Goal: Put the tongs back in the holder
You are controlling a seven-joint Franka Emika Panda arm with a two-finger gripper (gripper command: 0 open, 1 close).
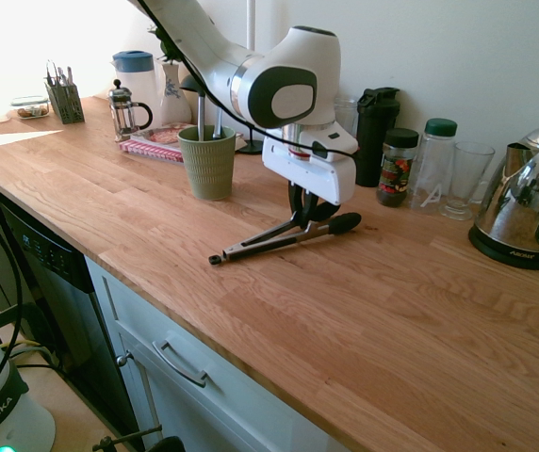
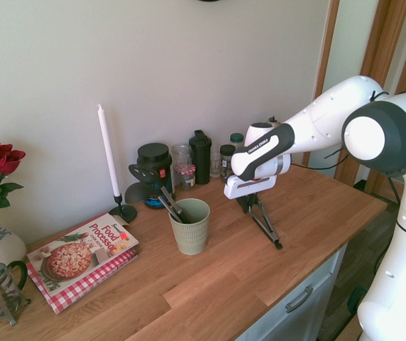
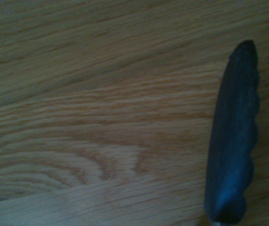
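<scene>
The tongs (image 1: 269,241) lie on the wooden counter (image 1: 364,320), ring end toward the front edge and black tips toward the wall. My gripper (image 1: 305,215) stands over the tip end with its fingers closed in on the two arms, which are still spread apart. In the second exterior view the tongs (image 2: 265,226) slant down from the gripper (image 2: 251,204) to the counter. One black scalloped tip (image 3: 233,141) shows in the wrist view over wood grain. The olive-green ribbed holder (image 1: 207,162) stands a hand's width left of the gripper, with other utensils in it; it also shows as the holder (image 2: 191,226).
Behind the gripper along the wall stand a black bottle (image 1: 375,132), a spice jar (image 1: 399,167), a glass (image 1: 465,179) and a steel kettle (image 1: 529,202). A French press (image 1: 125,110) and a cookbook (image 2: 82,256) lie beyond the holder. A tall candle (image 2: 107,153) stands near the wall.
</scene>
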